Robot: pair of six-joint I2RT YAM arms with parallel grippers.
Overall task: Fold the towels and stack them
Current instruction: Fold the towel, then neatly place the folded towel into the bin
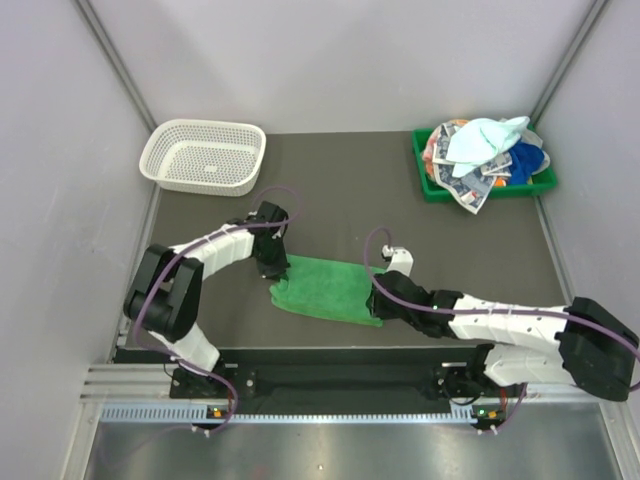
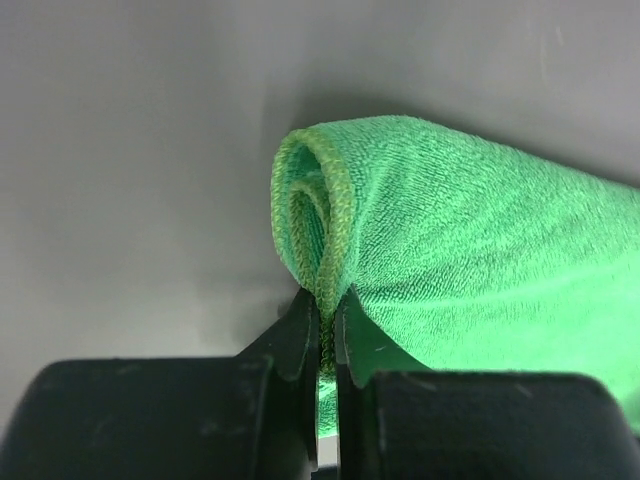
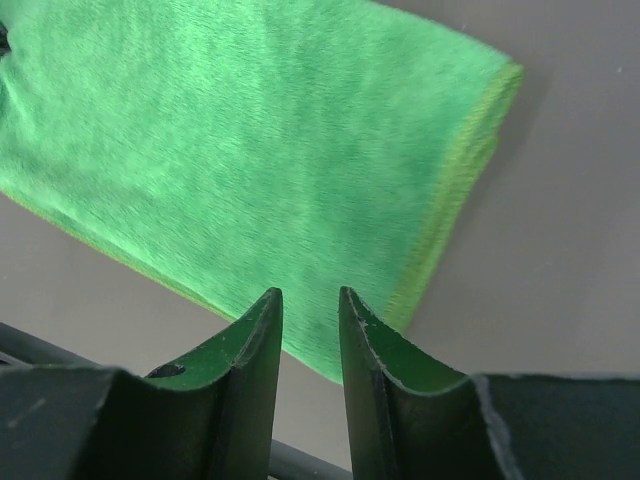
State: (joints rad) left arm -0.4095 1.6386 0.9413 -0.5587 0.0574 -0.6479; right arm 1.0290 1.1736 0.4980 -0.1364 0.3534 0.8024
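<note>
Left wrist view: the left claw (image 2: 325,305) is pressed shut on the hem of the bright green towel (image 2: 470,250), and the cloth curls up in a little roll above it. The right claw (image 3: 310,300) is a bit spread, just over the towel's right side, and holds nothing. The towel lies mostly flat in the middle of the bench (image 1: 330,190), between the two arms.

To fold well, I think the right claw should pinch its corner too. Then both should lift together, slow and level, so the edges meet.

The bench is dark and flat. Grey walls (image 1: 60,120) stand all round. At the back sit a white basket (image 1: 205,155) on the left and a green tray (image 1: 430,188) on the right, with other towels (image 1: 485,145) heaped in it.
</note>
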